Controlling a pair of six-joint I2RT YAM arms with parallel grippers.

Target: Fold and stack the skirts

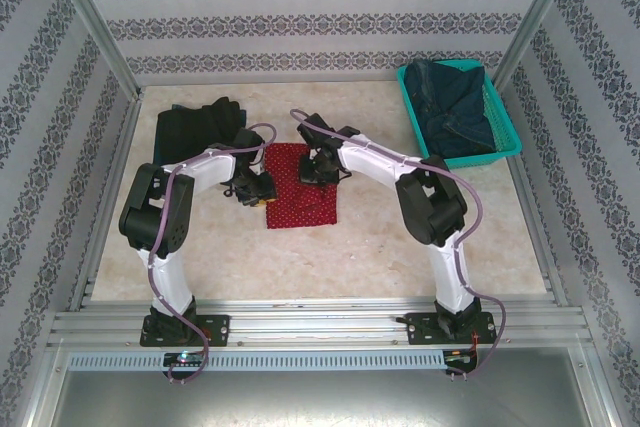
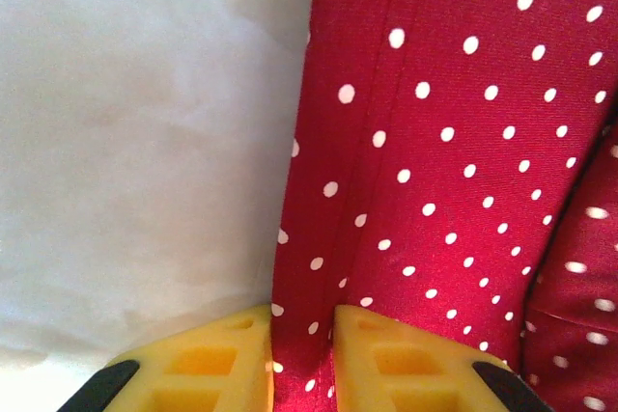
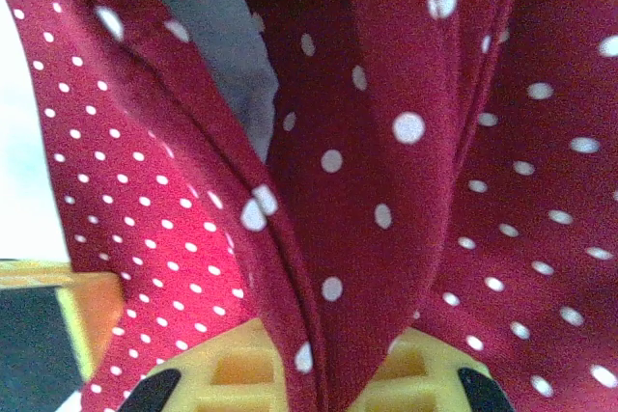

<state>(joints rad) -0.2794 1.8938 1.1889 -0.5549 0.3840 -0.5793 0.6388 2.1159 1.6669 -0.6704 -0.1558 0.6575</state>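
Note:
The red skirt with small white dots (image 1: 305, 199) lies mid-table, partly folded. My left gripper (image 1: 256, 193) is at its left edge. In the left wrist view the yellow fingertips (image 2: 227, 344) are part open around the hem of the red skirt (image 2: 454, 142), with pale table to the left. My right gripper (image 1: 320, 169) is over the skirt's far part. In the right wrist view that gripper (image 3: 328, 340) is shut on a lifted fold of the red skirt (image 3: 377, 142). A black skirt (image 1: 197, 127) lies folded at the far left. A dark blue denim skirt (image 1: 455, 102) sits in the basket.
The teal mesh basket (image 1: 482, 157) stands at the far right corner of the table. Metal frame posts and patterned walls close in the table on three sides. Bare tabletop (image 1: 380, 247) lies in front of the red skirt.

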